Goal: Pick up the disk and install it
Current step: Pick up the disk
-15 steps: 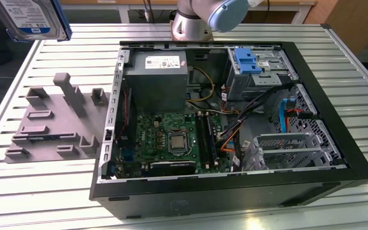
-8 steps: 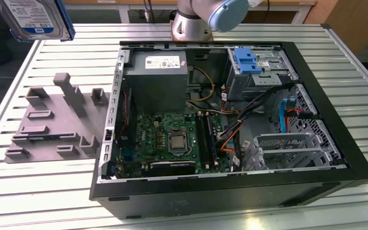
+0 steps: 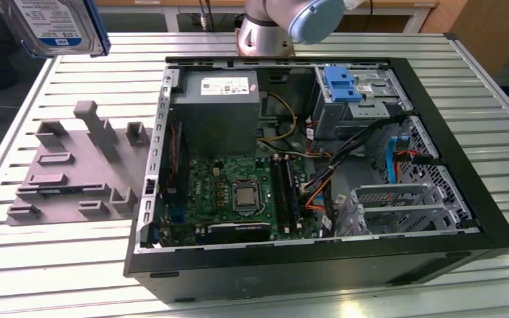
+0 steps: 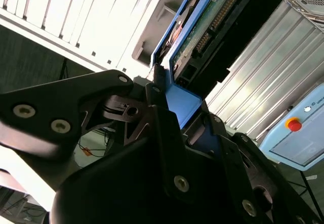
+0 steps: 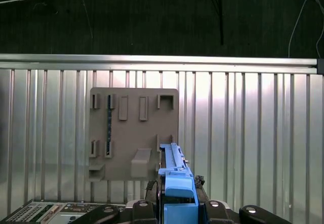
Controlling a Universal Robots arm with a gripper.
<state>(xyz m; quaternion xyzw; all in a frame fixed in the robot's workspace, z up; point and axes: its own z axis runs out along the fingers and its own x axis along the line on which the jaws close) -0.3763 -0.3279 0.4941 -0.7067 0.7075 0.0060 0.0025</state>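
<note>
Bright glare on table (image 4: 76, 11), perhaps overexposed

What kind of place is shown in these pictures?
Probably a robotics lab or test bench for computer assembly: an open computer case lies on a slatted metal table, beside a grey fixture plate, and the claw holds the disk.

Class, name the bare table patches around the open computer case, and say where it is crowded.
Bare table lies on the near and far sides of the grey fixture plate, at the exterior view's left; the disk is held off the table. Crowded: inside the case, with cables and motherboard.
</note>
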